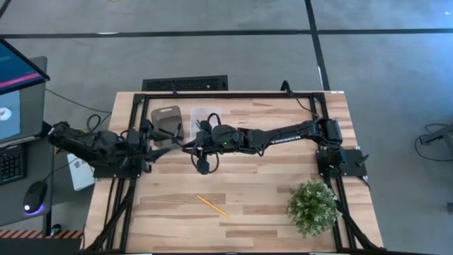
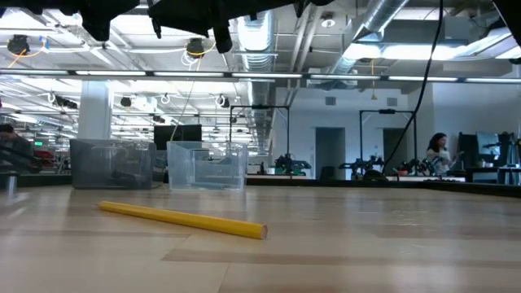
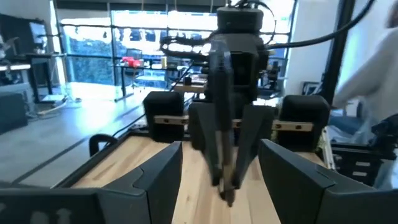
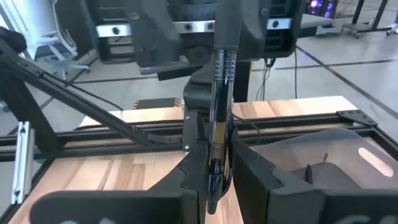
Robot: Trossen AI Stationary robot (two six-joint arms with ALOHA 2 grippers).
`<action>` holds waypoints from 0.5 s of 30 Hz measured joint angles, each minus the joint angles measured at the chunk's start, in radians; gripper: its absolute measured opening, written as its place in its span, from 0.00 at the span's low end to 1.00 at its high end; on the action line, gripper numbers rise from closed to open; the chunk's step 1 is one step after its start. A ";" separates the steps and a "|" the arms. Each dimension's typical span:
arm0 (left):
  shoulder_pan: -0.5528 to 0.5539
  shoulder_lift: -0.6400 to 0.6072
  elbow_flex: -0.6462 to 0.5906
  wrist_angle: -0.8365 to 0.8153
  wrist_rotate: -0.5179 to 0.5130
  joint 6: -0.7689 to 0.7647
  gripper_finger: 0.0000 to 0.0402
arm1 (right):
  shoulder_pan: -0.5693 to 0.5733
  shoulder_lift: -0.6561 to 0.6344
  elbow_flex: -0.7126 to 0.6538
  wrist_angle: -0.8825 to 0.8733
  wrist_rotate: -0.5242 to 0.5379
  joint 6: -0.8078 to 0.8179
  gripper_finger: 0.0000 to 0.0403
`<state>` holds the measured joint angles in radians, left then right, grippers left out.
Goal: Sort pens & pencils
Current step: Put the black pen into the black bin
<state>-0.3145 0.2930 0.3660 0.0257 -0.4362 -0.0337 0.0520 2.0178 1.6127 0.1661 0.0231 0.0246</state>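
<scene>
The pens are mostly hidden: in the high view only the two bins near the bench's far edge show, a grey bin (image 1: 167,120) and a clear bin (image 1: 204,115), their contents too small to make out. The right gripper (image 1: 190,146) and the left gripper (image 1: 164,146) meet just in front of the bins, tip to tip. A yellow pencil (image 1: 212,205) lies alone toward the near edge, and a plant (image 1: 312,206) stands at the near right corner.

In the low view the yellow pencil lies flat on the pale wood bench (image 2: 391,236); both bins stand behind it, and a person (image 2: 438,152) is far off in the room.

In the left wrist view the left fingers (image 3: 163,177) are spread, with the right gripper's tips between them.

In the right wrist view the right gripper pinches one black pen (image 4: 219,130), upright between its fingers.
</scene>
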 joint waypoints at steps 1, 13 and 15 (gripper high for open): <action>0.000 0.005 0.000 0.009 0.007 0.007 0.50 | 0.000 0.000 0.000 0.002 0.000 0.000 0.21; 0.001 0.061 0.000 0.130 0.009 0.085 0.50 | 0.000 0.000 0.000 0.000 0.000 0.000 0.21; 0.006 0.071 0.000 0.134 0.009 0.081 0.50 | 0.000 0.000 0.000 0.000 0.000 0.000 0.21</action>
<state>-0.3085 0.3639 0.3660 0.1596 -0.4274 0.0473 0.0521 2.0178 1.6127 0.1665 0.0235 0.0243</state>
